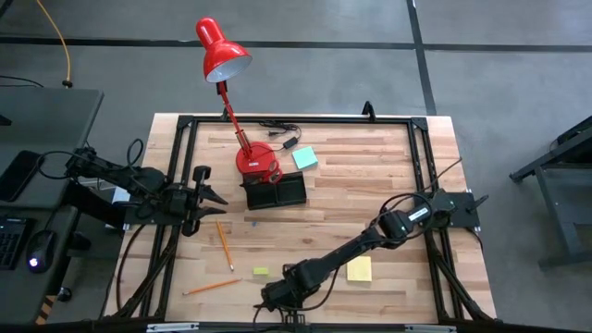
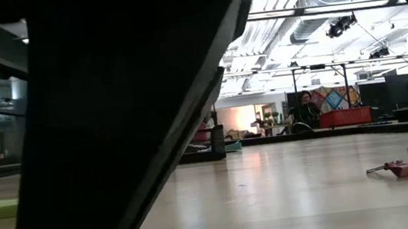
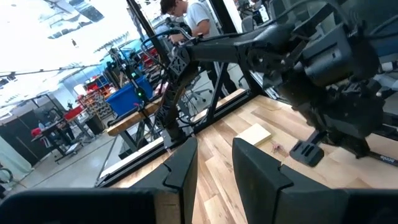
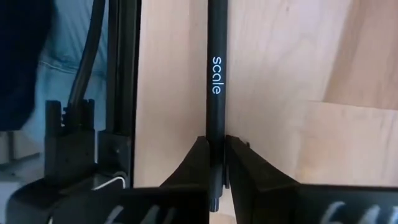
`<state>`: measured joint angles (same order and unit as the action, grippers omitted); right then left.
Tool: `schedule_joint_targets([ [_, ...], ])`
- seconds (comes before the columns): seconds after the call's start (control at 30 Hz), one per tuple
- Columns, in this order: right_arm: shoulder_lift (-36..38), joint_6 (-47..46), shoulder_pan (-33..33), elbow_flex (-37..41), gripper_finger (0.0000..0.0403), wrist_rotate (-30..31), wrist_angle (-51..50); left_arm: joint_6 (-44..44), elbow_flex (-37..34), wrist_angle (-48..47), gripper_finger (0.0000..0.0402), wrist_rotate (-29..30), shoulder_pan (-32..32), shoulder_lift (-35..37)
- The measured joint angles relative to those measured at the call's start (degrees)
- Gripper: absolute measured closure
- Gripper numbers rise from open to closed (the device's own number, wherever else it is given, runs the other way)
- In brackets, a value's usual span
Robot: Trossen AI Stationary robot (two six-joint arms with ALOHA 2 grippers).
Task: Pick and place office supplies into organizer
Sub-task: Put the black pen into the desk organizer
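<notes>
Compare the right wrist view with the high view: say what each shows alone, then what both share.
Only the right wrist view shows the black pen printed "scale", clamped between the right gripper's fingers. Only the high view shows the red lamp, the organizer, the sticky-note pads, two orange pencils and the left gripper at the table's left edge. Both show the right gripper and the wooden table.

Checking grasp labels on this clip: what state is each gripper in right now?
Left gripper: open, holding nothing, at the table's left edge.
Right gripper: shut on the black pen, near the table's front edge.
</notes>
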<state>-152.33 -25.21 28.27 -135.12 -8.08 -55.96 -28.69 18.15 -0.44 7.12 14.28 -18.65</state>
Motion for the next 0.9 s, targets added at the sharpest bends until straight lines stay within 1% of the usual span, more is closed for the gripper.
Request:
schedule_joint_targets([
  [0.1, 1.0, 1.8, -0.8, 0.3, 0.0401, 3.0, -1.3, -0.4, 0.0, -0.3, 0.0309, 0.0, 0.0, 0.0],
  [0.17, 1.3, 2.3, -1.6, 0.1, 0.0401, 6.7, -3.6, -1.4, 0.0, -0.4, 0.0309, 0.4, 0.0, -0.4],
  [0.23, 1.5, 3.1, -2.6, 0.1, 0.0401, 11.8, -6.1, -2.3, 0.0, -1.8, 0.0309, 2.6, 0.0, -0.7],
  [0.3, 1.7, 3.5, -3.3, 0.1, 0.0402, 14.9, -8.0, -2.4, 0.0, -2.1, 0.0309, 4.9, 0.0, -1.5],
  [0.37, 1.7, 4.4, -3.6, 0.1, 0.0402, 15.0, -8.2, -2.4, 0.0, -2.5, 0.0309, 6.2, 0.0, -2.3],
  [0.47, 2.3, 5.0, -3.7, 0.1, 0.0402, 14.5, -8.4, -2.1, 0.0, -2.3, 0.0309, 6.4, 0.0, -2.9],
  [0.73, 6.2, 4.3, -2.9, 0.6, 0.0403, 20.1, -12.6, -0.8, 0.0, -2.4, 0.0309, 6.4, 0.0, -2.9],
  [0.9, 8.0, 3.2, -2.7, 0.4, 0.0403, 22.0, -14.6, -1.1, 0.0, -2.7, 0.0309, 6.5, 0.0, -3.6],
])
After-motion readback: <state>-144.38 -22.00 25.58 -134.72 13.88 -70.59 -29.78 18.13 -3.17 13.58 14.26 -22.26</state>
